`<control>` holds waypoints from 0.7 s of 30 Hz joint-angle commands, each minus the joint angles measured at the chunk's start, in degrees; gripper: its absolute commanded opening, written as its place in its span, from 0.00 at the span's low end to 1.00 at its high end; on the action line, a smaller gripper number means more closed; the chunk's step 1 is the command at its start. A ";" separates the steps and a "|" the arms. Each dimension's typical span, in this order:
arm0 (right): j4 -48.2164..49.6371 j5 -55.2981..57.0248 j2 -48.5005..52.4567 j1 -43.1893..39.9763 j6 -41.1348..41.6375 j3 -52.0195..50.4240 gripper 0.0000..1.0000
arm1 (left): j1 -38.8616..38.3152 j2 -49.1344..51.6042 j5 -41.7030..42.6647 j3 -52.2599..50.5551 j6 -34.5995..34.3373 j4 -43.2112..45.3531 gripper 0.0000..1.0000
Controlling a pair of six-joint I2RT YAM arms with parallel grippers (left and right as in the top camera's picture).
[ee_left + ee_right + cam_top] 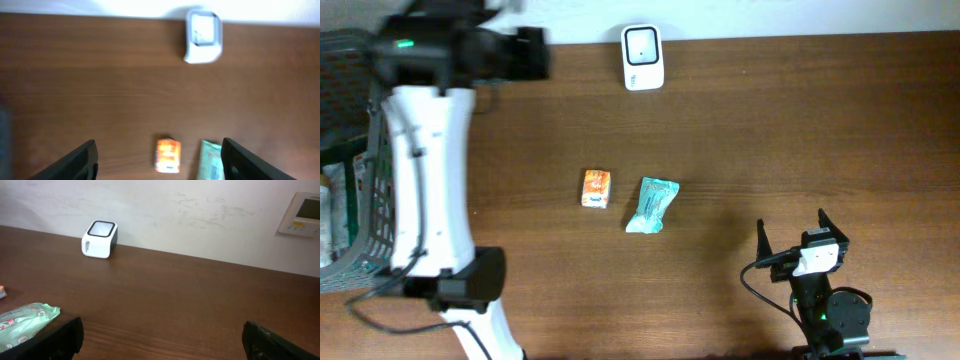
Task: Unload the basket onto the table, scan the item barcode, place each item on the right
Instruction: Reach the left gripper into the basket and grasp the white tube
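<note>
The left gripper and right gripper hang open and empty; the orange box looks light and stiff, best pinched across its narrow sides.

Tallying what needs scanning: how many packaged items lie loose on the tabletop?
2: a small orange box near the middle, and a crumpled teal plastic packet beside it, not touching. The grey mesh basket at the edge seems to hold more, partly hidden.

We find the scanner at the far edge of the desk, near its middle. Mid-desk lie the box and, just right of it, the packet. The basket stands at the left edge.
</note>
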 commanded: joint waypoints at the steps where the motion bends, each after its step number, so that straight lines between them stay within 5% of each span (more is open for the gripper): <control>1: 0.00 -0.28 -0.42 -0.09 -0.35 -0.48 0.98 | 9.55 -5.66 -0.42 1.99 1.16 -0.20 0.82; 9: -0.02 -0.28 -0.42 -0.09 -0.35 -0.48 0.98 | 30.03 -6.01 -0.20 1.97 1.16 0.52 0.88; 21: 0.00 -0.28 -0.42 -0.09 -0.35 -0.48 0.98 | 37.00 -5.95 -1.33 -7.43 1.11 4.35 0.84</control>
